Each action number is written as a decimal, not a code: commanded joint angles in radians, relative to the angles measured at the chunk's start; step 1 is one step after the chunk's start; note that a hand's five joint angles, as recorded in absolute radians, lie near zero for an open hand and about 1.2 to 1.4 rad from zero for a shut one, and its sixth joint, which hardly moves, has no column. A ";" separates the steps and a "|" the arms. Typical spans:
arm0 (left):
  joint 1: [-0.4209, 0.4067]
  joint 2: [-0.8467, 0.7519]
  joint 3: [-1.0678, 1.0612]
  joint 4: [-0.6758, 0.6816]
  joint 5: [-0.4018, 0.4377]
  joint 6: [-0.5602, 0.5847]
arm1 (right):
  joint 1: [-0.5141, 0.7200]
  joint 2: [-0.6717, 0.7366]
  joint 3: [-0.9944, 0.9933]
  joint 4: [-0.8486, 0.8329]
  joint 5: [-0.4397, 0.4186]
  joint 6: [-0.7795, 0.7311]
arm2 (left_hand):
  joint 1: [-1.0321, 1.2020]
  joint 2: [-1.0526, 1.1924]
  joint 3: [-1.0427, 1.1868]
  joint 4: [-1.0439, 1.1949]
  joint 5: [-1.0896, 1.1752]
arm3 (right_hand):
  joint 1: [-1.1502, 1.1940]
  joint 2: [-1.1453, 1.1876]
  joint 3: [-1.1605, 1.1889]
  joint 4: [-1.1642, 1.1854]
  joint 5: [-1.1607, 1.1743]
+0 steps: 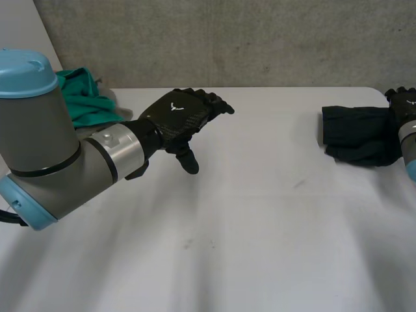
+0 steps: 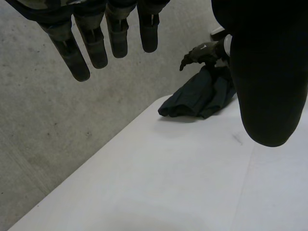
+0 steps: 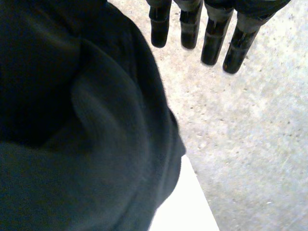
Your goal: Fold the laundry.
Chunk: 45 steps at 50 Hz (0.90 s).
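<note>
While the left hand [image 1: 179,120] hangs over the table [image 1: 260,227], in its far middle part, the fingers are straight and a little spread with the thumb held apart. It holds nothing. In the left wrist view the fingers [image 2: 79,53] reach out past the table's far edge, with bare white top under the palm.

Dark cloth [image 1: 357,133]: folded into a rough rectangle at the table's far right, close to the far edge. It is folded in layers. It also shows across the table in the left wrist view [image 2: 202,98].

Right hand [image 1: 406,104]: at the table's right edge, resting on the dark cloth's outer side. In the right wrist view its fingers [image 3: 211,43] are straight and side by side, reaching beyond the cloth [image 3: 86,144], which lies under the palm. They pinch nothing. The table's corner [image 3: 185,209] just shows past the cloth. From the left wrist view the right hand [image 2: 202,52] sits atop the dark cloth.

Green cloth [image 1: 84,101]: crumpled at the table's far left corner, partly hidden behind the left arm [image 1: 58,149].

Wall [image 1: 227,39]: grey concrete, just behind the table's far edge.
</note>
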 commanded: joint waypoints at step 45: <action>0.020 0.096 -0.036 0.003 -0.046 -0.072 | -0.278 -0.717 0.923 -0.121 0.093 -0.280 | 0.020 0.009 0.007 0.010 0.009 | -0.026 -0.057 -0.056 -0.066 -0.082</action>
